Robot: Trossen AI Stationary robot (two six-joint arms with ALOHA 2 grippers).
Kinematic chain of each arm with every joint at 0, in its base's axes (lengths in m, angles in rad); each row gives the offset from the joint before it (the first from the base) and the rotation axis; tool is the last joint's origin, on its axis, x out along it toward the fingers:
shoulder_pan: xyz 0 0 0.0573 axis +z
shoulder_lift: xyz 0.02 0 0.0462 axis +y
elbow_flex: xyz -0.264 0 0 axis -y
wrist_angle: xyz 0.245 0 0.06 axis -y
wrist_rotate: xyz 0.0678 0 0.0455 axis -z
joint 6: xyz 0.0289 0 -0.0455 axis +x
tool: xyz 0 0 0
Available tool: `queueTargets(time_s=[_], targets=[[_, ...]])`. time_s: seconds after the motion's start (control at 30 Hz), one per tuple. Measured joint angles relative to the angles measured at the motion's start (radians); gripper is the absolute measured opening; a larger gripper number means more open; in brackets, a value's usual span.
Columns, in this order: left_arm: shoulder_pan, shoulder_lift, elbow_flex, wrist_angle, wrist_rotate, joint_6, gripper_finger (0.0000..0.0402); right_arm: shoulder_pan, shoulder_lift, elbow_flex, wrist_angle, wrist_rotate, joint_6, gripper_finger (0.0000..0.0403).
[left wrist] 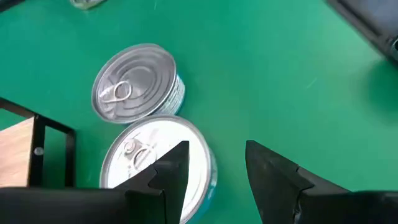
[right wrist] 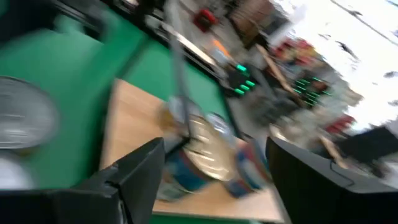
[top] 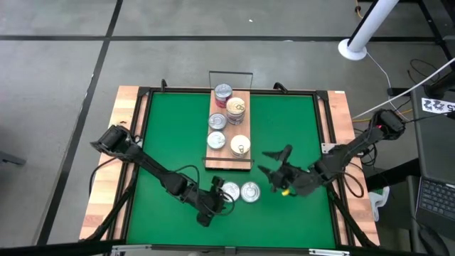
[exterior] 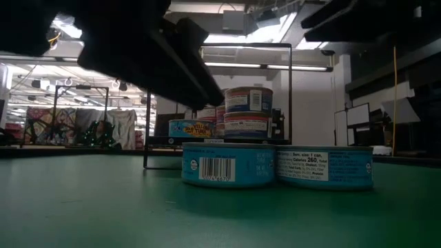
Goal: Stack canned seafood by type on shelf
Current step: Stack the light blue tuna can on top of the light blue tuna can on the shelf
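Two round, silver pull-tab tins point(top: 240, 191) with blue paper labels, one printed "Calories 260", are seen touching on the green mat point(top: 163, 135) just before the wood-grain shelf point(top: 217, 154), the open, empty left gripper point(top: 216, 198) beside the nearer tin, while the right gripper point(top: 276, 169), spread wide, grasps nothing.

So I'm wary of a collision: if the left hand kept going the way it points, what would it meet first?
Probably the nearer round silver tin on the green mat; the open left hand already has one finger over its lid, though the height gap is unclear.
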Motion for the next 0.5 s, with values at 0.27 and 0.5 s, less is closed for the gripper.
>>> queueTargets(time_s=[0.27,0.5], targets=[[0.004,0.017,0.000,-0.080,-0.011,0.008,0.0153,0.040,0.000,0.000,0.002,-0.138,0.006,0.0280],[0.005,0.064,0.000,-0.093,-0.060,0.082,0.0152,0.037,0.000,0.000,-0.006,-0.186,0.113,0.0280]])
